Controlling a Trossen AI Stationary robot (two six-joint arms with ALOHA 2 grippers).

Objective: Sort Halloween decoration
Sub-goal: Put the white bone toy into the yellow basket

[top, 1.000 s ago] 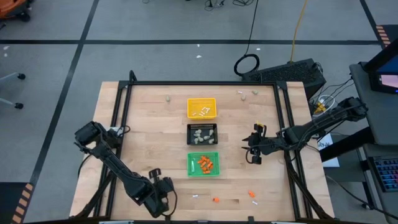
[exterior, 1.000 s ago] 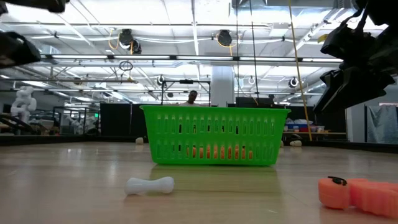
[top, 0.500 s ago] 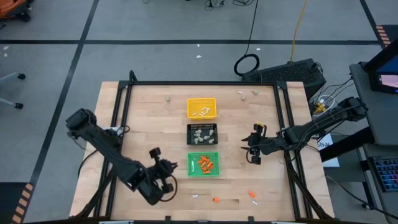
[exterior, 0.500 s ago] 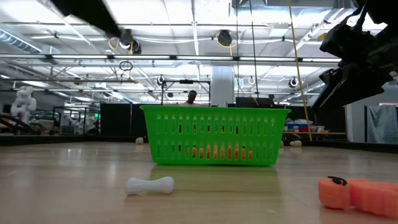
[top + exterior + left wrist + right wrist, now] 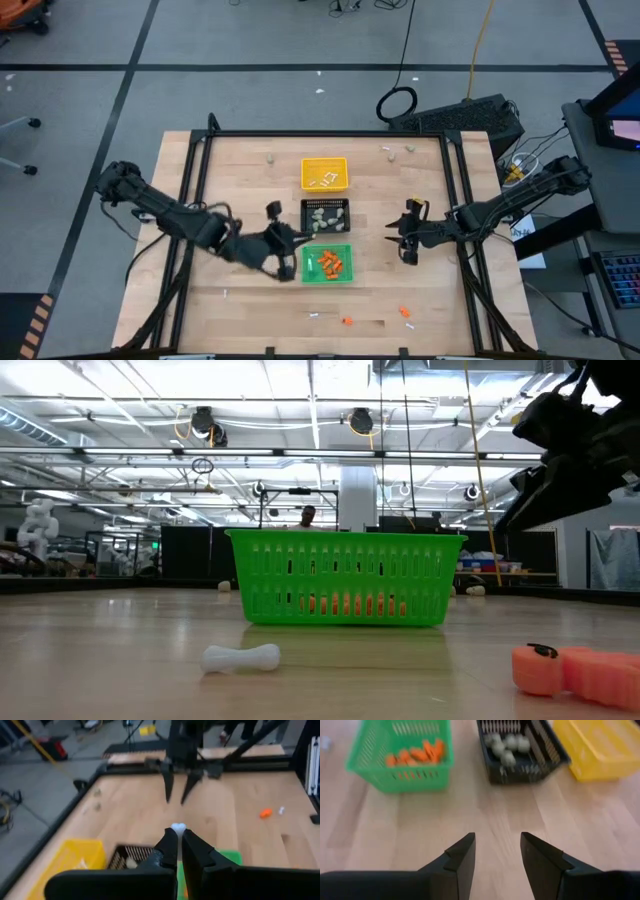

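Note:
The Halloween decoration is many tiny pieces. White sticks lie in the yellow tray (image 5: 325, 173), beige lumps in the black tray (image 5: 326, 215) and orange bits in the green tray (image 5: 328, 263). Loose ones rest on the wood near the front edge: a white stick (image 5: 240, 657) and orange bits (image 5: 575, 670). My left gripper (image 5: 296, 250) hangs just left of the green and black trays, shut on a small white piece (image 5: 178, 827). My right gripper (image 5: 408, 243) hovers open to the right of the trays, with nothing between its fingers (image 5: 465, 852). My left gripper pinches the small white piece (image 5: 178, 827) between its two fingertips; only a bit of it shows past their free ends. The fingers slant down from the table's left side. The piece is lifted clear of the table.
Loose pieces lie at the far edge: a beige lump (image 5: 269, 158), another (image 5: 410, 150) and a white bit (image 5: 386, 151). More sit near the front: a white stick (image 5: 314, 315) and orange bits (image 5: 346, 321), (image 5: 405, 315). A black frame (image 5: 200, 150) borders the tabletop.
My left gripper has risen from near the table's front edge. It has travelled toward the far right, up to the left side of the green tray. It has tipped from pointing down to nearly level, staying shut. My right arm kept still.

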